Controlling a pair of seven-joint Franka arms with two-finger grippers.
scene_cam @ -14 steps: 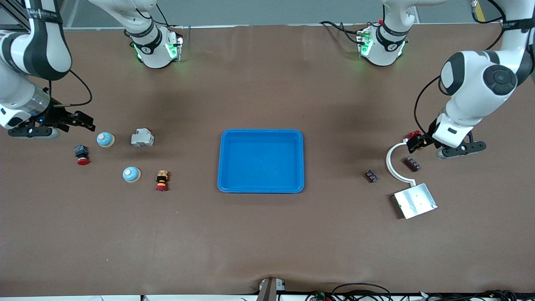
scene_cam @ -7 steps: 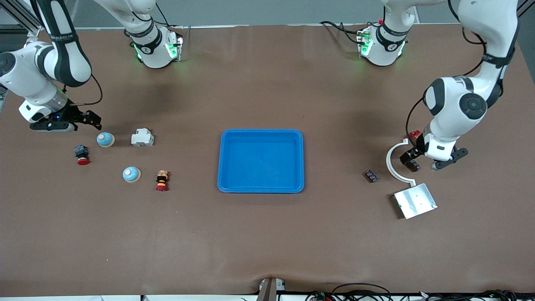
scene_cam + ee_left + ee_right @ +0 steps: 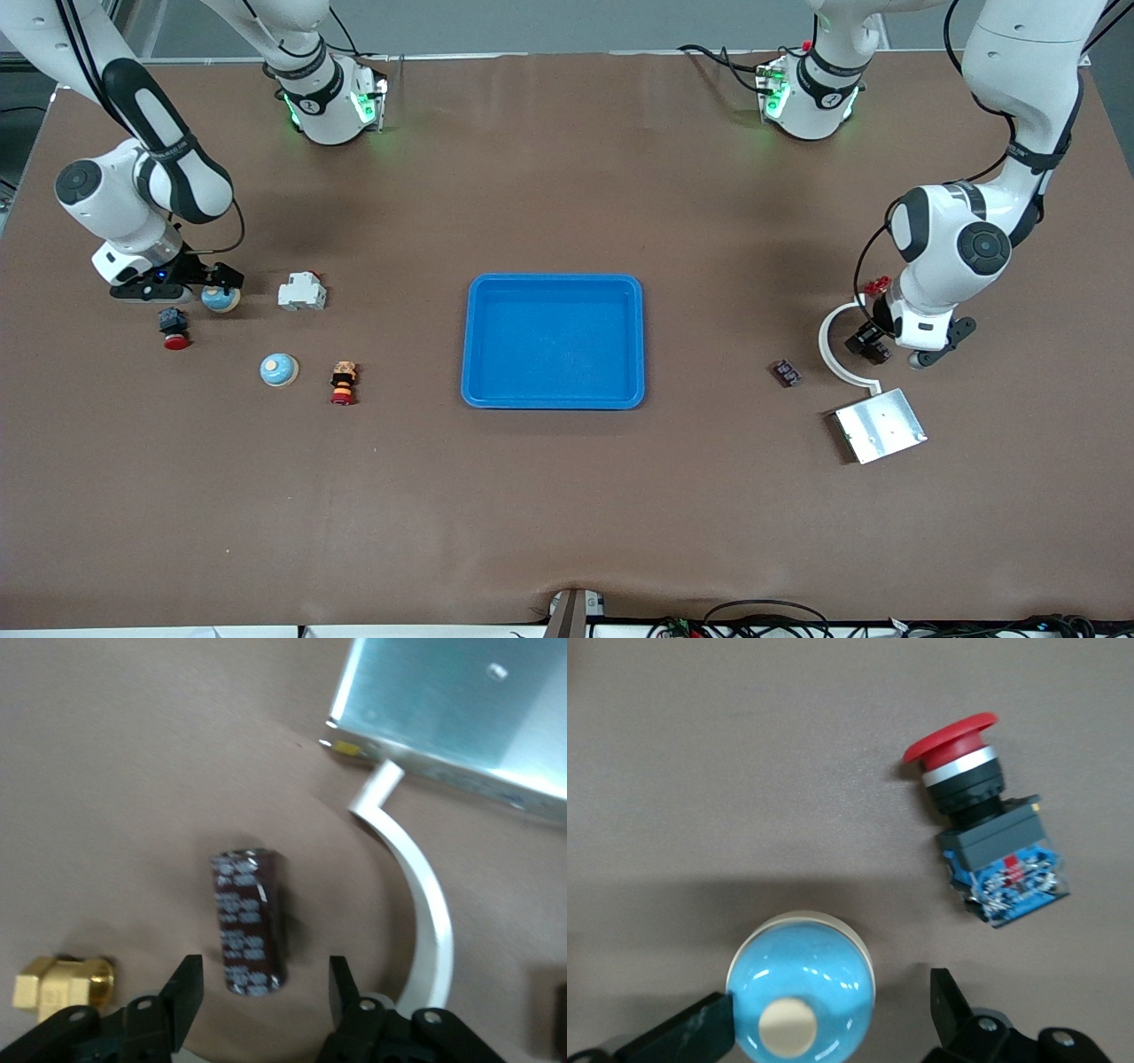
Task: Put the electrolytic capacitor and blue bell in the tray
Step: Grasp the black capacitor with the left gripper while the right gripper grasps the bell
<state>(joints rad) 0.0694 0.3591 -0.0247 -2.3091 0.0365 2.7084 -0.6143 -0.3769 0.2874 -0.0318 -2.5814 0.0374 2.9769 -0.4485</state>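
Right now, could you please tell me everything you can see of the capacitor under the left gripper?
The capacitor is a short dark brown cylinder with pale printed rows along its glossy sleeve. It lies on its side on the brown table, beside the white curved strip. The left gripper is low over it, its fingers straddling one end with gaps showing on both sides. Nothing visibly touches it but the table.

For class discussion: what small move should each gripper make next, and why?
Probably both close: the left gripper straddles the capacitor without touching it, and the open right gripper straddles a blue bell. Both lie outside the tray.
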